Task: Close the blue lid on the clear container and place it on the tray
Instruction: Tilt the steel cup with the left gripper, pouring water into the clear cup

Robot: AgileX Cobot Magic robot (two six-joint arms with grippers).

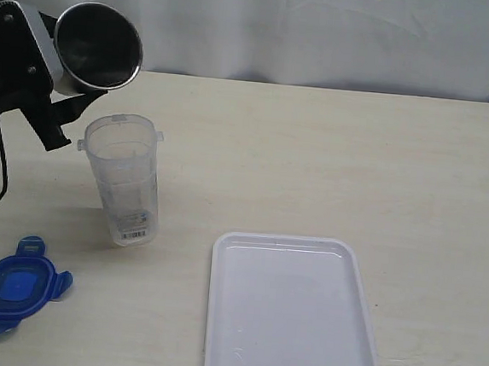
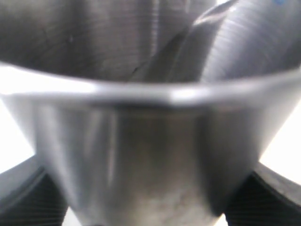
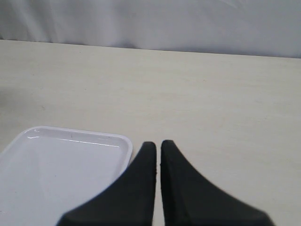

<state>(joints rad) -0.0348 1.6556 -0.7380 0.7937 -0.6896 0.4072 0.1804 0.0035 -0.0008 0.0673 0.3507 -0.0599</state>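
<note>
One clear container (image 1: 123,185), one blue lid (image 1: 14,284), one tray (image 1: 292,324) and one steel cup (image 1: 98,46) are on record, with two grippers.

The clear container stands upright on the table (image 1: 341,157), left of centre. Its long axis is vertical and its open mouth faces up. It is tall, narrow and transparent, with a flanged rim and a barcode label low on its near side. It stands to the left of the tray, apart from it.

The blue lid lies flat at the near left, apart from the container, with its four flaps spread outward.

The tray is white and rectangular with rounded corners. It lies flat at the near middle, long axis running near to far.

The left gripper (image 1: 63,103) is clamped on the steel cup, fingers (image 2: 28,200) on either side of its base. The cup is tilted in the air, above and left of the container's mouth.

The right gripper (image 3: 158,155) has its jaws together, with nothing between them, beside a tray corner.
</note>
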